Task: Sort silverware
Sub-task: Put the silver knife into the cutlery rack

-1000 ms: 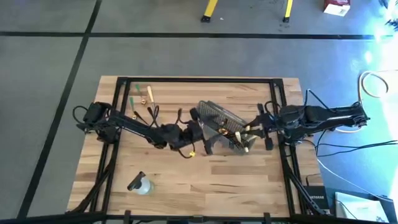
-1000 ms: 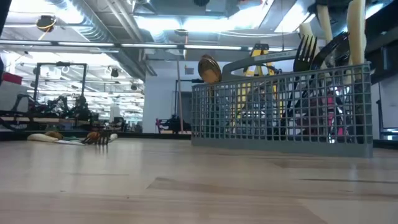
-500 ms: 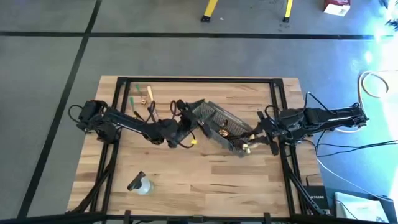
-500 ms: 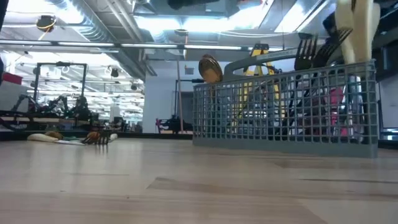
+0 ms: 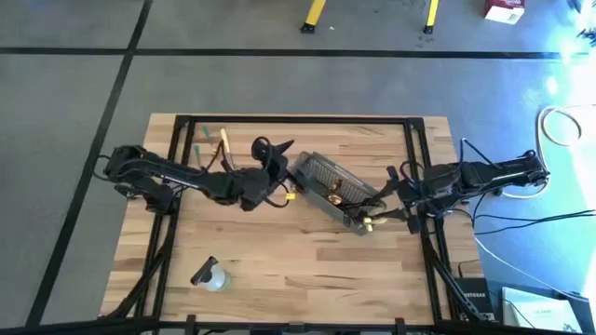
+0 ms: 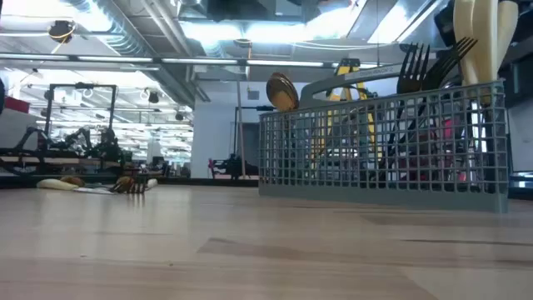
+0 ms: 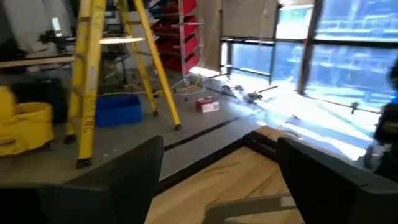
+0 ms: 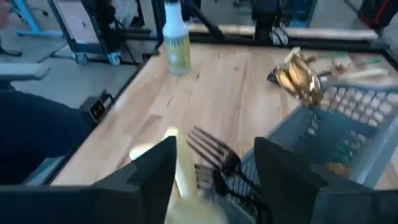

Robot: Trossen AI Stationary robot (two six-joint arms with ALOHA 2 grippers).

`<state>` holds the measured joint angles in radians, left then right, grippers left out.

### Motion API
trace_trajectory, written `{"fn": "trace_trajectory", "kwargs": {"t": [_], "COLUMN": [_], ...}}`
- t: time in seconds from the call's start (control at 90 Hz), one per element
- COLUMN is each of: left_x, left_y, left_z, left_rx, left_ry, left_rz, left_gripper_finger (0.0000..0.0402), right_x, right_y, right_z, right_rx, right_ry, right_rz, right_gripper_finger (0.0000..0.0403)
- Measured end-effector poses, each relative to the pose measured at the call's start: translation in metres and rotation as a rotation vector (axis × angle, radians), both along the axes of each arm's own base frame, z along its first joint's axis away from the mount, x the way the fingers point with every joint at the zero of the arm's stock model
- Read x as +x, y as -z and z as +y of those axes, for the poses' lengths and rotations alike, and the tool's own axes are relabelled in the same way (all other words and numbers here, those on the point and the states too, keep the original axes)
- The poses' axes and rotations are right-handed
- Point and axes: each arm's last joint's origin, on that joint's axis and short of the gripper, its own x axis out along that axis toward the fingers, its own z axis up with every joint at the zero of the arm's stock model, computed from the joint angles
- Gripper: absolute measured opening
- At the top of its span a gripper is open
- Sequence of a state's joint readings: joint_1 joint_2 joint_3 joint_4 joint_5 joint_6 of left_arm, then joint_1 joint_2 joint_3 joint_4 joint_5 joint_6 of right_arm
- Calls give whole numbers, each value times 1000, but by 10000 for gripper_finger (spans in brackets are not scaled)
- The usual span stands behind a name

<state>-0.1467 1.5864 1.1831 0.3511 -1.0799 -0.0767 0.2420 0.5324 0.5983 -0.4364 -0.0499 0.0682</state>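
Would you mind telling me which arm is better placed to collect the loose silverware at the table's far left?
Probably the left: its end effector is open nearer the loose silverware; the right end effector is beyond the basket.

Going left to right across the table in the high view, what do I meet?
Clear spray bottle → green and tan utensils lying loose → left gripper → grey wire-mesh basket → right gripper.
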Motion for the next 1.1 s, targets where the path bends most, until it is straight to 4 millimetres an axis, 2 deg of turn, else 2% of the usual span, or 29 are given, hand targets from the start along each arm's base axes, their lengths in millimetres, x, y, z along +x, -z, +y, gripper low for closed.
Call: {"fn": "trace_trajectory", "kwargs": {"t": [0.111, 0.289, 0.433, 0.544, 0.722, 0.822, 0.9, 0.989, 1.1], "left_x": [-9, -21, -38, -47, -64, -74, -82, -90, -97], "left_y": [9, 40, 65, 82, 132, 152, 157, 161, 167], "left_z": [12, 44, 69, 85, 108, 123, 140, 160, 174], "left_rx": [-30, -118, -220, -228, -268, -298, -339, -421, -489], "left_ry": [-171, -358, -508, -627, -768, -846, -904, -941, -944], "left_rz": [55, 113, 94, 45, -62, -115, -110, -16, 51], "left_gripper_finger": [297, 297, 297, 297, 297, 297, 297, 297, 297], "right_x": [1, 1, 5, 11, 29, 40, 49, 59, 69], "right_y": [-10, -36, -43, -40, -30, -24, -18, -13, -8], "right_z": [2, 2, 2, 4, 9, 13, 16, 18, 21], "right_rx": [-14, -96, -134, -146, -152, -132, -127, -125, -124], "right_ry": [-67, -87, -93, -103, -122, -148, -173, -187, -197], "right_rz": [-96, -260, -331, -312, -228, -189, -156, -138, -129], "right_gripper_finger": [214, 228, 229, 230, 230, 230, 230, 230, 230]}}
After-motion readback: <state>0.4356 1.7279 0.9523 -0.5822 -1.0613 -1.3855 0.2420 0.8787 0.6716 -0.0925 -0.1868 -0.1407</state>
